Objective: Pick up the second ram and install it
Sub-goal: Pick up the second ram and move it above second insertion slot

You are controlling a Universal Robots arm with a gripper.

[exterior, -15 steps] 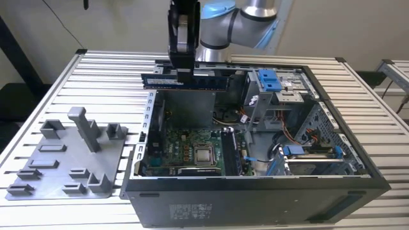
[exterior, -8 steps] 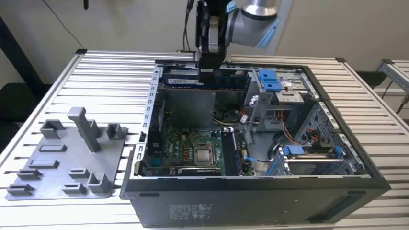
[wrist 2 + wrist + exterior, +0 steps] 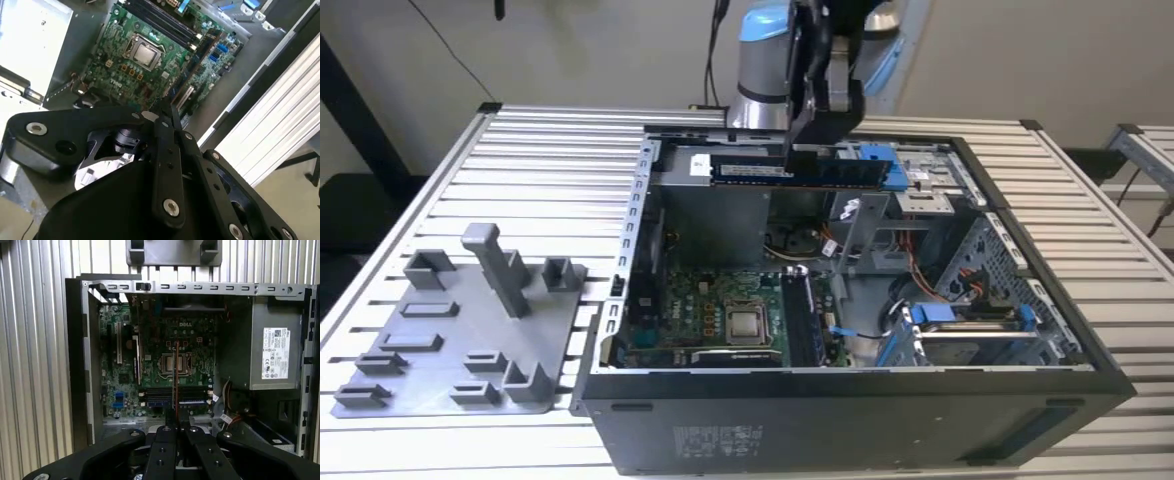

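claw (image 3: 817, 148): closed, gripping the second ram by its top edge
second ram (image 3: 761, 172): hangs level just under the claw, in the air over the open computer case (image 3: 854, 400); edge-on in the first wrist view (image 3: 176, 380)
motherboard (image 3: 192, 340): well below the claw, inside the case
holder tray (image 3: 440, 350): grey, on the tabletop (image 3: 547, 150), well apart from the claw

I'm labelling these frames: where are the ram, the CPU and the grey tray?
ram (image 3: 754, 171): exterior view, on its pale label.
CPU (image 3: 747, 325): exterior view, middle of its metal lid.
tray (image 3: 434, 375): exterior view, bare part of its flat base.
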